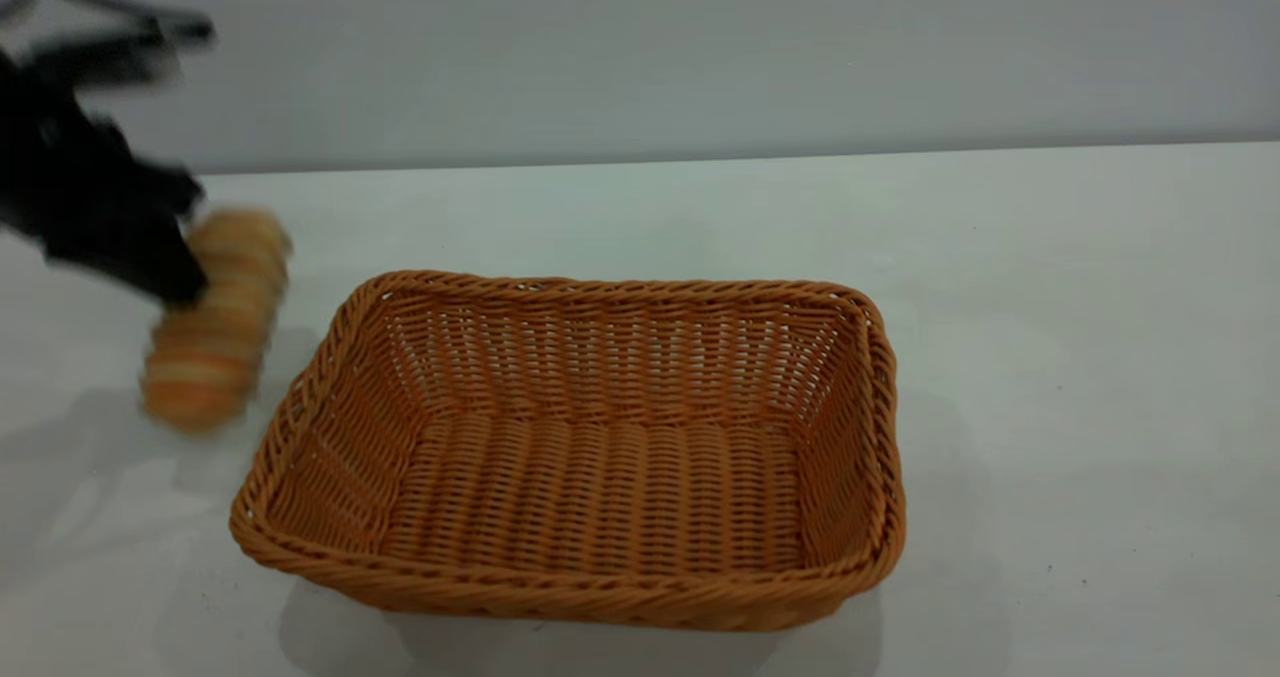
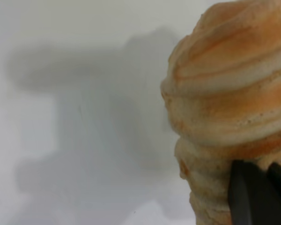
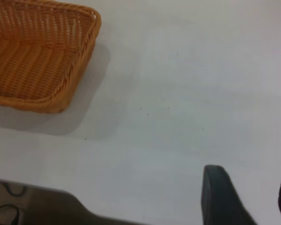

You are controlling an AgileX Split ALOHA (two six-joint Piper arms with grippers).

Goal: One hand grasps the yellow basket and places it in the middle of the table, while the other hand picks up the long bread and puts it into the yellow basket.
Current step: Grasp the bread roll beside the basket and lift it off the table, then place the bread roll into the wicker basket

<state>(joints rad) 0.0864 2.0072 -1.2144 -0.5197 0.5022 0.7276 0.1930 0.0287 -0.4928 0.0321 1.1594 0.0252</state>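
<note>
A: Left of the basket, the left gripper carries the bread clear of the table; its shadow falls on the surface below. Fingers pinch the loaf across its middle, so it hangs tilted, one end down. One black fingertip presses the bread's pale side in the left wrist view.

B: Basket status?

A: Sitting flat near mid-table, open side up, nothing inside. Placement step looks finished, judging by where it rests.

B: Right arm?

A: Right gripper is well off to the right of the basket, holding nothing. Its fingers stand spread apart, with bare table between them in the right wrist view.

B: So the step in hand is the bread transfer.

A: Yes, my reading: carry phase, roughly past halfway overall. Next move calls for travel rightward over the basket's near-left rim with enough height to clear the braid, then lowering toward the woven floor before letting go. Tilted loaf may snag the rim if carried low.
</note>
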